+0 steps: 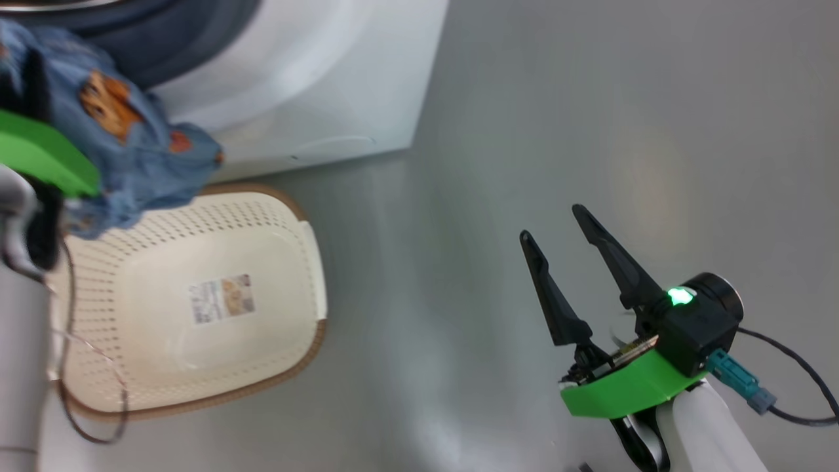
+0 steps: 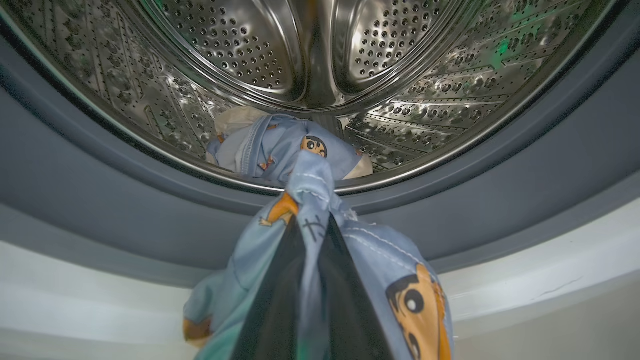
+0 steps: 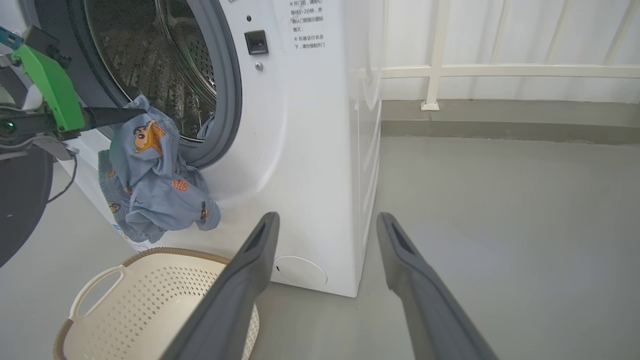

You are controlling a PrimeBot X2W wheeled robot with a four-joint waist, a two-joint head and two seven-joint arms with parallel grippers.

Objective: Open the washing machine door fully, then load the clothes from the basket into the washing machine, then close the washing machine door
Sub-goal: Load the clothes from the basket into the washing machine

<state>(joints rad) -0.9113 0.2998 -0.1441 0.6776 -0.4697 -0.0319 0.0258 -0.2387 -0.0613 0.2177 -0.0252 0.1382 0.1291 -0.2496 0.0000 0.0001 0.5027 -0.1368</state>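
Left wrist view: the left gripper [image 2: 312,222] has its fingers [image 2: 272,310] together, clamped on a blue printed garment [image 2: 395,280]. The cloth bunches above the fingertips and hangs down on both sides of them. The grip sits just in front of the grey-blue gasket [image 2: 100,210], at the lower lip of the opening, and points into the steel drum [image 2: 320,50]. More clothes [image 2: 270,150] lie on the drum bottom just behind the lip: blue pieces and a cream piece.

Right wrist view: the washer [image 3: 300,150] stands on the grey floor [image 3: 500,225] with its opening uncovered. The door [image 3: 22,200] shows as a dark rounded panel swung out at the left edge of this view. The garment hangs from the left fingers across the lower rim of the opening. Its lower folds drape against the white front panel, above the basket [image 3: 150,300].

Head view: the basket sits on the floor just beside the washer front, partly under the hanging garment. A paper label [image 1: 221,298] shows on the basket floor. The right gripper [image 1: 554,223] hovers over bare floor, well apart from both basket and washer. Its fingers stand wide apart and hold nothing.
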